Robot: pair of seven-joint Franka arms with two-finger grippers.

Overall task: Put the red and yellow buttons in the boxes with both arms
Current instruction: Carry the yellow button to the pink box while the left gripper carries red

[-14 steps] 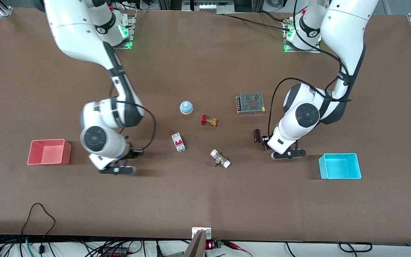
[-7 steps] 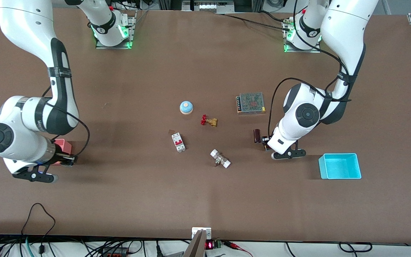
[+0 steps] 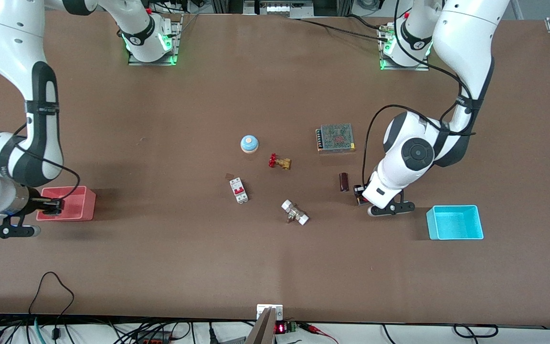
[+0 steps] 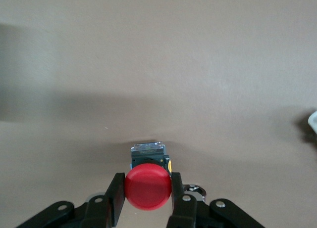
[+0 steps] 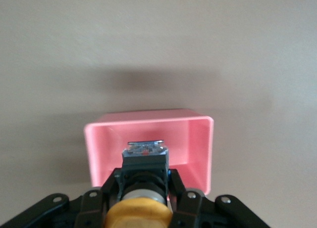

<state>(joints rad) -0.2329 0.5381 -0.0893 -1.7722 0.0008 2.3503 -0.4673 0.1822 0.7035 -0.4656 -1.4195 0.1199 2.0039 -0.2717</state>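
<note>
Red button point(image 4: 148, 185) clamped by left fingers point(image 4: 117, 198)

From the front camera, the right arm's wrist covers the end of the pink box point(image 3: 72, 203) toward the right arm's end of the counter, and the right gripper point(image 3: 50, 206) shows only as a dark tip there. That arm's elbow is cut off by the picture's edge. The left gripper point(image 3: 360, 195) sits mostly under its own wrist, so the red button point(image 4: 148, 185) cannot be made out there. In the right wrist view the yellow button point(image 5: 139, 214) is cropped at the picture's edge.
</note>
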